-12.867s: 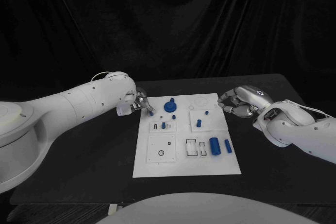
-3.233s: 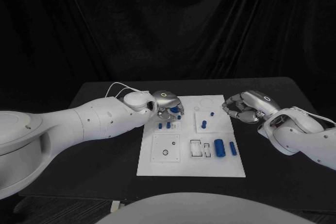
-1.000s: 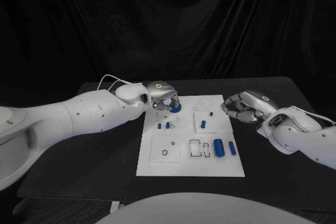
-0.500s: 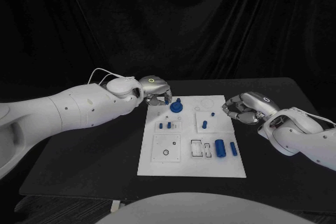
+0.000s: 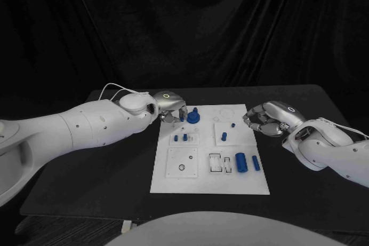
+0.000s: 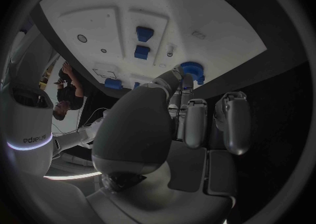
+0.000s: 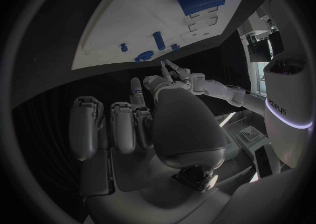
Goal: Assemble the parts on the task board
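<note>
White board sits mid-counter in front of me, long side running away from me. My left hand is at the board's far left corner, fingers curled down just beside the blue round part with its upright stem. From the wrist I see a fingertip close against that part's ribbed edge; whether it's actually touching or pinching, I can't tell. A small blue peg is in my grasp there.

My right hand hangs off the board's right edge near the far end, fingers curled in toward the palm, holding nothing that I can see.

On the board: two small blue pegs stand side by side in the left square recess, one peg stands in the right recess, and a tiny peg is just beyond it. Nearer me, a fat blue cylinder and a thinner rod lie side by side on the right, next to outlined slots.
</note>
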Motion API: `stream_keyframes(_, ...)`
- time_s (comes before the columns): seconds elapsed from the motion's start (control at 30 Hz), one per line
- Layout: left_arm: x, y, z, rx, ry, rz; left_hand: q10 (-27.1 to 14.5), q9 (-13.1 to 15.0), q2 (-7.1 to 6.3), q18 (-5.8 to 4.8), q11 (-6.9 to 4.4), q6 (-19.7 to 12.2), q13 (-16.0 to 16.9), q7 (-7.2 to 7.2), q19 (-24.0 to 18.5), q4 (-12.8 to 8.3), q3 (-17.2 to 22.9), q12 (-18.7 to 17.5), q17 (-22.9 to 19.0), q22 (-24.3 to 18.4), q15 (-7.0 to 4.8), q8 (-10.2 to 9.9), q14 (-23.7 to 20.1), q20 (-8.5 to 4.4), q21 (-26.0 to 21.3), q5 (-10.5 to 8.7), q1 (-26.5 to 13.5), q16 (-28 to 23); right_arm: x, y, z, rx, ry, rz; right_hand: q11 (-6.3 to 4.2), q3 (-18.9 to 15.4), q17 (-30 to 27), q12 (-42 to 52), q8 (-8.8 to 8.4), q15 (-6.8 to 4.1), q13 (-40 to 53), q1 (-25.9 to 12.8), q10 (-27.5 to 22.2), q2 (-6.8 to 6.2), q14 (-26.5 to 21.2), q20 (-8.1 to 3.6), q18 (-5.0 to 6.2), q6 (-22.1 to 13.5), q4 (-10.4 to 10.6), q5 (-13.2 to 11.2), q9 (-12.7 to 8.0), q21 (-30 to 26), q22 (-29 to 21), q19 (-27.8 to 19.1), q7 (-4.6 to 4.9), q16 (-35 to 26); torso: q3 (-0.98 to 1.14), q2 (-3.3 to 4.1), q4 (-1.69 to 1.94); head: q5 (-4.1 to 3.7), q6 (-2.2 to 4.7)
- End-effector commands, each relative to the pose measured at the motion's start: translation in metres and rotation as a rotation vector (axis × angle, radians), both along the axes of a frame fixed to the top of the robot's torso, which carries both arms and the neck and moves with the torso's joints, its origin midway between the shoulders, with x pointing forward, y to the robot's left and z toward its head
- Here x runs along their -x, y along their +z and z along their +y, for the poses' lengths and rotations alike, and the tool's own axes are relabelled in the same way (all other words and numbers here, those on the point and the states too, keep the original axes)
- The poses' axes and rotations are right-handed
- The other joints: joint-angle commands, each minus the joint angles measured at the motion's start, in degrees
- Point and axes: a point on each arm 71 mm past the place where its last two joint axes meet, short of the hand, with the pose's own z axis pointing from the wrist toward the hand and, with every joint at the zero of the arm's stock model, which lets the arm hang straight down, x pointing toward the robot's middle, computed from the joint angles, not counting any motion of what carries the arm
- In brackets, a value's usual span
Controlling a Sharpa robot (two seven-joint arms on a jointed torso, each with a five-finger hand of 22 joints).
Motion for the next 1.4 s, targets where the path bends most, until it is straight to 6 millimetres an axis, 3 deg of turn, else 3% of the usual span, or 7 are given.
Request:
stream_keyframes(0.03,0.000,-0.002,-0.001,0.000,0.009,0.001,-0.06,-0.01,-0.05,-0.85,0.02,-0.61,-0.08,0.00,-0.43,0.30,0.03,-0.23,-0.07,10.92,-0.14,-0.21,-0.19,-0.11,-0.30,-0.01,-0.29,-0.23,0.001,-0.002,0.000,0.002,-0.001,0.005,0.29,0.24,5.12,0.20,-0.25,0.37,15.10,0.32,6.10,-0.14,4.21,0.47,0.92,0.38,-0.05,0.31,0.09,-0.31,12.04,2.24,-0.11,-0.24,0.02,-0.03,-0.02,0.00,0.00)
stream_keyframes(1.4,0.008,-0.018,-0.005,-0.027,0.012,0.067,-0.16,-0.20,0.02,-0.70,-0.20,-1.09,-0.23,-0.30,-0.84,0.29,0.23,-0.74,-0.91,10.72,-0.26,-0.60,-0.62,-0.14,-1.01,-0.17,-0.19,-0.67,0.003,-0.006,0.000,0.004,-0.003,0.017,0.32,0.28,5.02,0.20,-0.24,0.38,15.10,0.35,6.10,-0.10,4.18,0.48,0.94,0.41,-0.07,0.31,0.10,-0.39,12.01,2.21,-0.11,-0.29,0.03,-0.04,0.01,0.35,0.00)
